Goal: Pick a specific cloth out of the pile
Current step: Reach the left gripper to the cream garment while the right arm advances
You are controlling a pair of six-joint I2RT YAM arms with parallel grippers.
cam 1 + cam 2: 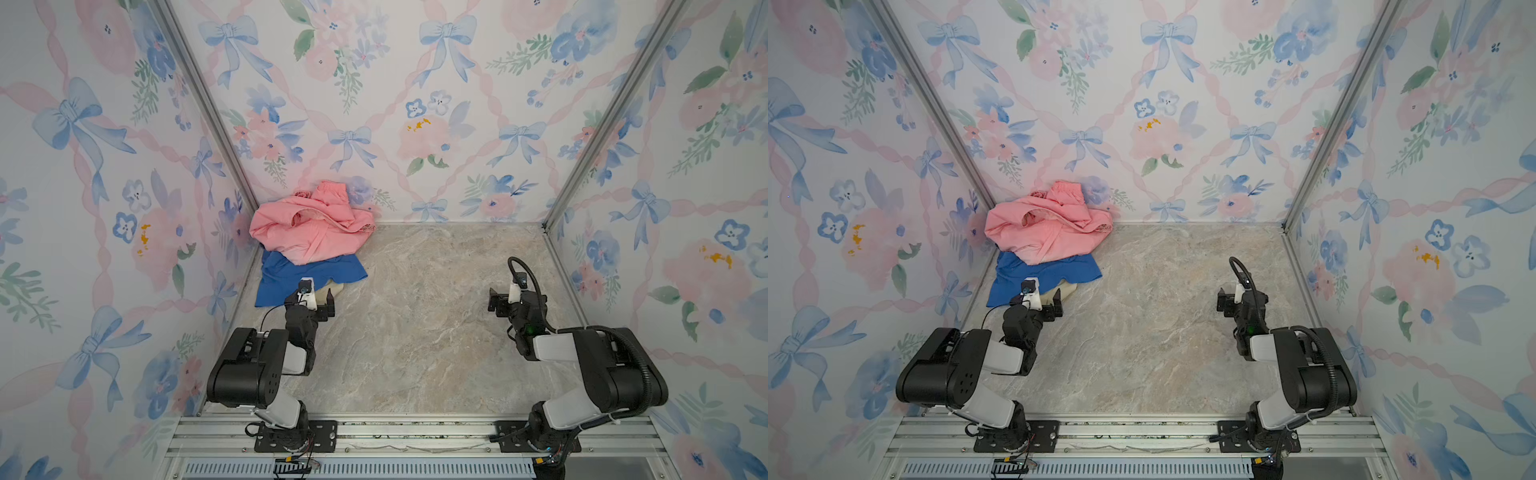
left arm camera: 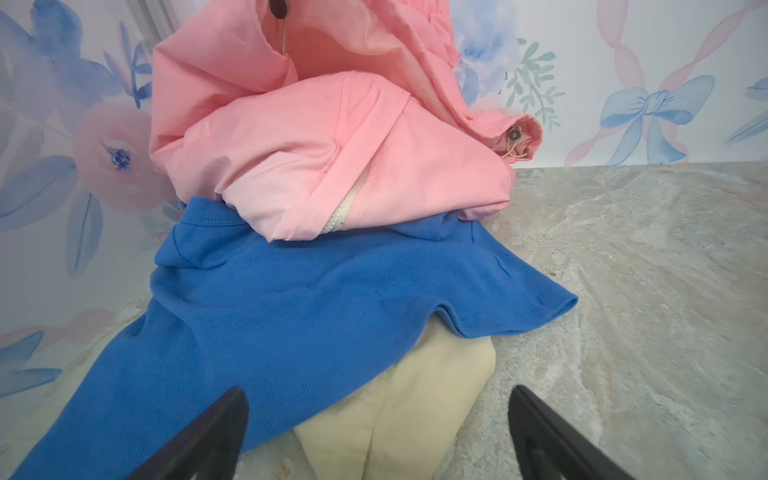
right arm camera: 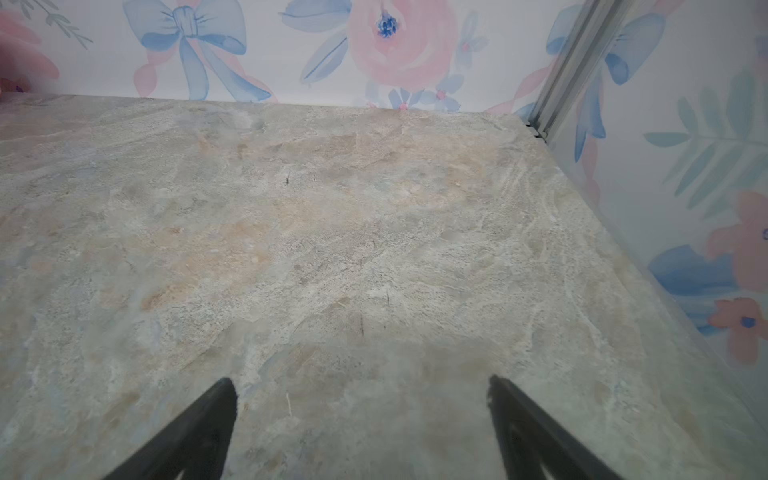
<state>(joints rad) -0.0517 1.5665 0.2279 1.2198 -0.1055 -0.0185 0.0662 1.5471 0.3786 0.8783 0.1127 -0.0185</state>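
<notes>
The pile sits in the far left corner: a salmon-pink garment (image 1: 309,226) (image 1: 1044,232) (image 2: 332,145) lies on a royal blue cloth (image 1: 307,274) (image 1: 1042,276) (image 2: 291,299). The cloth, pale cream-yellow, pokes out from under the blue hem (image 1: 335,287) (image 1: 1068,287) (image 2: 415,399); most of it is hidden. My left gripper (image 1: 320,298) (image 1: 1047,299) (image 2: 378,395) stands open just in front of that cream edge, one finger over the blue cloth, the other over bare table, nothing gripped. My right gripper (image 1: 496,301) (image 1: 1223,301) (image 3: 359,382) hangs open over bare table on the right.
The marbled tabletop (image 1: 415,332) is boxed in by floral-papered walls on three sides, with aluminium posts (image 1: 208,108) (image 1: 615,108) at the back corners. The pile leans against the back and left walls. An aluminium rail (image 1: 415,432) carrying both arm bases runs along the front edge.
</notes>
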